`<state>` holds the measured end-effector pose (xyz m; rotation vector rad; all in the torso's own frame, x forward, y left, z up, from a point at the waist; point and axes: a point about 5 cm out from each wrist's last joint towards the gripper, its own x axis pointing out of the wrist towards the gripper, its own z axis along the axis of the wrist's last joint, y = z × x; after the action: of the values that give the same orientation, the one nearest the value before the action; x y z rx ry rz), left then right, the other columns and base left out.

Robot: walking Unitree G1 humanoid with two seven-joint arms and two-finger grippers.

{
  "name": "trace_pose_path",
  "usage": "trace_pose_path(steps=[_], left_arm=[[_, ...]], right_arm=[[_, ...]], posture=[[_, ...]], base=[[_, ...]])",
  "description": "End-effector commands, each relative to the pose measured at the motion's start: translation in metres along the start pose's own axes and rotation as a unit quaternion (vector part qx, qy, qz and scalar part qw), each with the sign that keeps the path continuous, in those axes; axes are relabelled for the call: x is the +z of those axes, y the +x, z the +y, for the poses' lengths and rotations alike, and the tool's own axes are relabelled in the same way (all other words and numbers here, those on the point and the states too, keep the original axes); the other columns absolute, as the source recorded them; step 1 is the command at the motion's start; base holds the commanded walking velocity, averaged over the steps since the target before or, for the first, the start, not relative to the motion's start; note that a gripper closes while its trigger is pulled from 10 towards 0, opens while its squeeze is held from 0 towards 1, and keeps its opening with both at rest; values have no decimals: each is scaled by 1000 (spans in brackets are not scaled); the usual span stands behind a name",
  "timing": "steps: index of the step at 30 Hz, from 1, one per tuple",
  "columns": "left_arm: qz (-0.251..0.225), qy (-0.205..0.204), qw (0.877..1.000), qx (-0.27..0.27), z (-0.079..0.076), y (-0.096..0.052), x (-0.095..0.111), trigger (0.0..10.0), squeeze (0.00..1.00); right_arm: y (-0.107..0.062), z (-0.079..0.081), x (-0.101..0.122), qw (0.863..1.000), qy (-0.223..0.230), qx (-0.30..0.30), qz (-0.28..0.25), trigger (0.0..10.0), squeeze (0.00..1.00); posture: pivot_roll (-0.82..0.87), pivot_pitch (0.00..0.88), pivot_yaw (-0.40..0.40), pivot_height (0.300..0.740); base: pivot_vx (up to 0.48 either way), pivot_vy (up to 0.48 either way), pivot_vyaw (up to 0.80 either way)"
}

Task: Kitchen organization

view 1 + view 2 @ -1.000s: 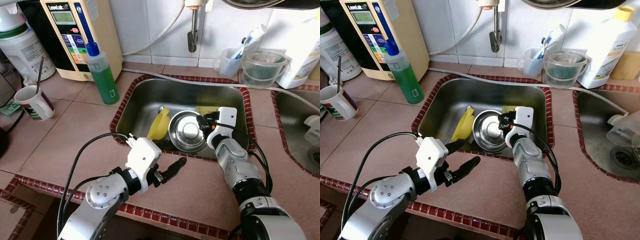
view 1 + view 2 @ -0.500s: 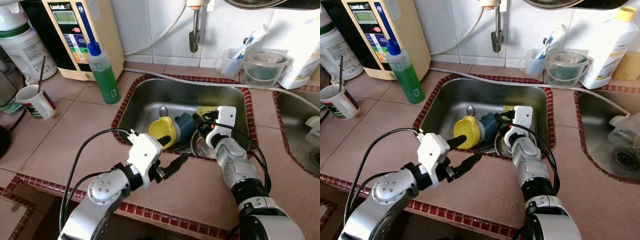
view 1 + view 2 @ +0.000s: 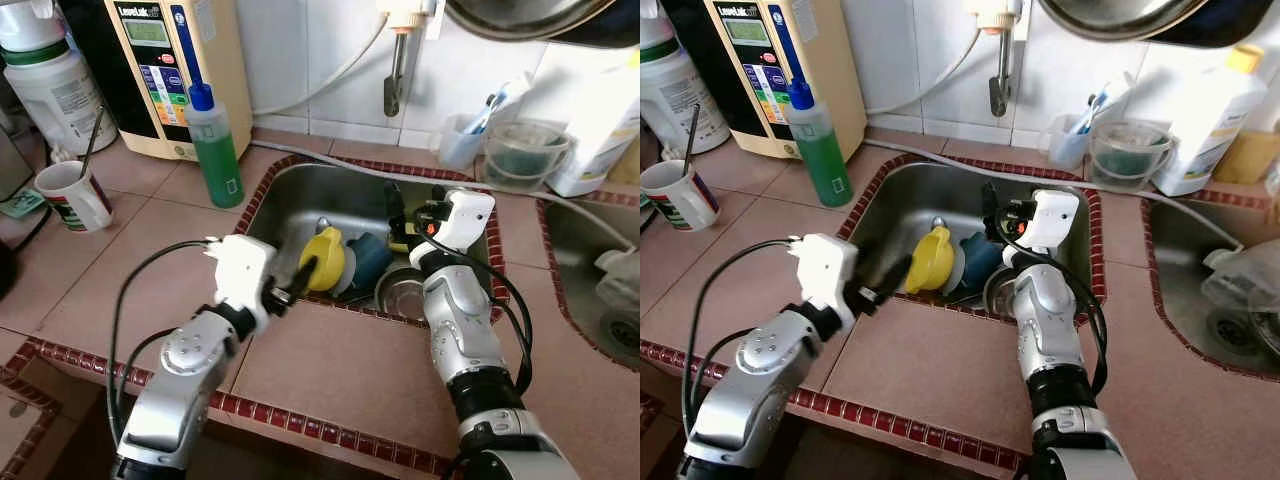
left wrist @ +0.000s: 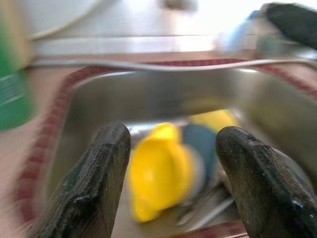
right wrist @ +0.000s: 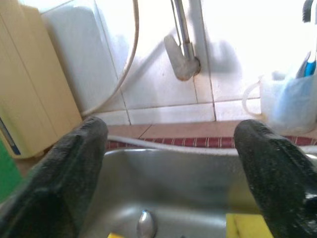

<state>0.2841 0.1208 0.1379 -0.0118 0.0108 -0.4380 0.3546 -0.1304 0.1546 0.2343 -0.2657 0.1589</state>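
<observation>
Because the dishes need sorting, the left gripper (image 3: 300,285) reaches its wide-open fingers toward the yellow cup (image 3: 325,259) in the sink (image 3: 300,190), while the right gripper (image 5: 168,163), also wide open, waits above it.

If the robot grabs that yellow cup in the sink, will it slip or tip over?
The yellow cup looks like thin plastic, so it is probably light and easy to lift. It already lies tilted against a blue dish, so a push would likely make it roll or slide. The steel sink may be wet, so the open left gripper could slip.
</observation>
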Motion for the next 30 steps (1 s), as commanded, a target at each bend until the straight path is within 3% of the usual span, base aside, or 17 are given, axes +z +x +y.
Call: trace_pose_path(steps=[1,4,11,16,24,25,26,30], left_arm=[[-9,2,999,36,9,0,1,10000,0],[-17,-15,997,70,16,-2,-2,10000,0],[-38,-4,990,137,31,-6,-11,10000,0],[-42,-10,988,151,38,-3,-13,10000,0],[-58,-9,990,132,38,15,-7,10000,0],[-60,-15,990,127,37,19,-7,10000,0],[-61,-16,991,121,36,23,-6,10000,0],[-60,-21,992,109,32,31,-6,10000,0]], right_arm=[[-3,3,2,1000,-4,1,-11,10000,1000],[-8,11,1,1000,-18,14,-17,10000,1000],[-25,16,-2,998,-54,24,-24,10000,1000],[-29,15,-3,997,-70,18,-21,10000,1000],[-27,10,8,996,-85,-5,-40,10000,992],[-28,9,10,995,-88,-8,-43,10000,741],[-29,8,12,995,-89,-14,-47,10000,0],[-31,6,13,994,-94,-25,-51,10000,0]], posture=[[10,10,0,740],[14,2,-11,740],[-1,0,-10,740],[-31,0,-3,740],[-95,0,19,740],[-108,0,26,740],[-125,0,36,740],[-169,0,64,740]], base=[[0,0,0],[0,0,0],[0,0,0],[0,0,0],[0,0,0],[0,0,0],[0,0,0],[0,0,0]])
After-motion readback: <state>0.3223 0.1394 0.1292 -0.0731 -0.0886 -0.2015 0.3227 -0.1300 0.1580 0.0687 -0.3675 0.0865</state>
